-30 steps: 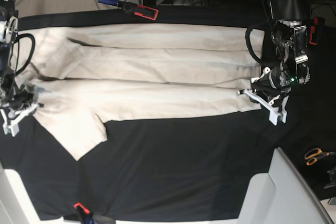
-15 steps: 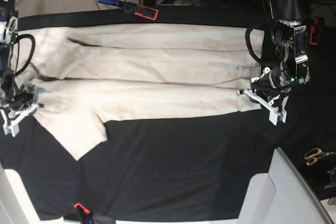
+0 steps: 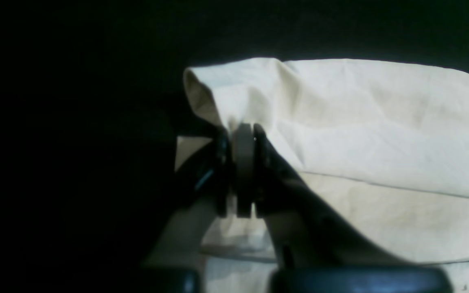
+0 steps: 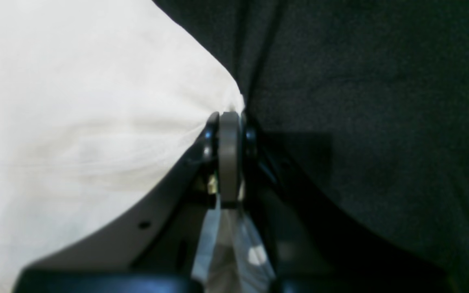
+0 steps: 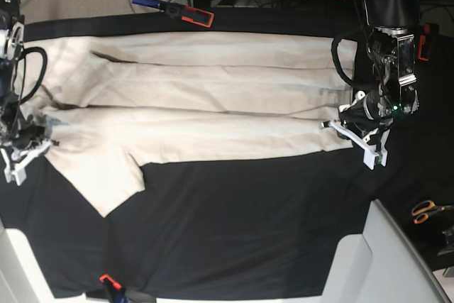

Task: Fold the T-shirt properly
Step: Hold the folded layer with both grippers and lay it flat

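Observation:
The cream T-shirt (image 5: 213,97) lies stretched sideways across the black table cloth (image 5: 248,225), with one sleeve (image 5: 106,175) pointing toward the front. In the base view my left gripper (image 5: 349,130) sits at the shirt's right edge and my right gripper (image 5: 30,141) at its left edge. The left wrist view shows the left gripper (image 3: 242,134) shut on a pinched corner of the T-shirt (image 3: 381,122), the cloth lifted slightly. In the right wrist view, the right gripper (image 4: 228,118) is shut on an edge of the T-shirt (image 4: 75,101).
Orange-handled scissors (image 5: 428,210) lie at the far right. A red and black clamp (image 5: 181,10) holds the table cloth at the back edge, another clamp (image 5: 110,283) at the front. A pale box (image 5: 383,260) stands at the front right.

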Robot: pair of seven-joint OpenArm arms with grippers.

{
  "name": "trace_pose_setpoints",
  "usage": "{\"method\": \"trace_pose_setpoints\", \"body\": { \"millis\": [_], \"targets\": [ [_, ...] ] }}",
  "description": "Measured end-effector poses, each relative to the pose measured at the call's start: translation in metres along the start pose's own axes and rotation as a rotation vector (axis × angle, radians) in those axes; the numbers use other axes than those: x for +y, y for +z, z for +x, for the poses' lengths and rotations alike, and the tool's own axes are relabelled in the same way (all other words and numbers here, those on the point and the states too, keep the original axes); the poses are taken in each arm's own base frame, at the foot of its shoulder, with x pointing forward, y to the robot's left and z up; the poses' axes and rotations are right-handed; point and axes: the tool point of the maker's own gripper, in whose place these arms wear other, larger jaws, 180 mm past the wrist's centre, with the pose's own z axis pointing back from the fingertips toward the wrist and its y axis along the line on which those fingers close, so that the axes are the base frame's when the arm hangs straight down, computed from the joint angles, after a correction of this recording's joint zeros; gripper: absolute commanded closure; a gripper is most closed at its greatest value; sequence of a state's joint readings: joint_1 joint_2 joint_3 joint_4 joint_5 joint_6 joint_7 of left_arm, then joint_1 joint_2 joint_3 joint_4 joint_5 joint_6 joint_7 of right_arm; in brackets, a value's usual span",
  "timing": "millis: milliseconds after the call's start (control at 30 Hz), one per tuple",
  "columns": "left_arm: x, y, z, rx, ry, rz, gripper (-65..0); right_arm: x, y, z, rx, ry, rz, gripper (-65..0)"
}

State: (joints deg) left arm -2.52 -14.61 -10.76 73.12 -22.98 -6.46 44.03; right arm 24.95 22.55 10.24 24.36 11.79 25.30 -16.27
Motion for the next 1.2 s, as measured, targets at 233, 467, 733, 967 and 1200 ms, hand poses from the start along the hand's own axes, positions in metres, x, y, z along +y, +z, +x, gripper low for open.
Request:
{"method": "trace_pose_setpoints", "body": {
  "millis": [233, 467, 733, 967, 1200],
  "targets": [
    [0.0, 0.0, 0.0, 0.0, 0.0, 0.0, 0.0, 0.0, 0.0, 0.0, 0.002, 0.0, 0.001, -0.8],
    [0.0, 0.0, 0.0, 0.0, 0.0, 0.0, 0.0, 0.0, 0.0, 0.0, 0.002, 0.0, 0.001, -0.8],
    [0.0, 0.0, 0.0, 0.0, 0.0, 0.001, 0.0, 0.0, 0.0, 0.0, 0.002, 0.0, 0.001, -0.8],
    [0.003, 0.001, -0.01, 0.018, -0.003, 0.006, 0.0, 0.0, 0.0, 0.0, 0.002, -0.001, 0.001, -0.8],
    [0.003, 0.001, -0.01, 0.02, -0.001, 0.005, -7.7, 0.0, 0.0, 0.0, 0.002, -0.001, 0.001, -0.8]
  ]
}}
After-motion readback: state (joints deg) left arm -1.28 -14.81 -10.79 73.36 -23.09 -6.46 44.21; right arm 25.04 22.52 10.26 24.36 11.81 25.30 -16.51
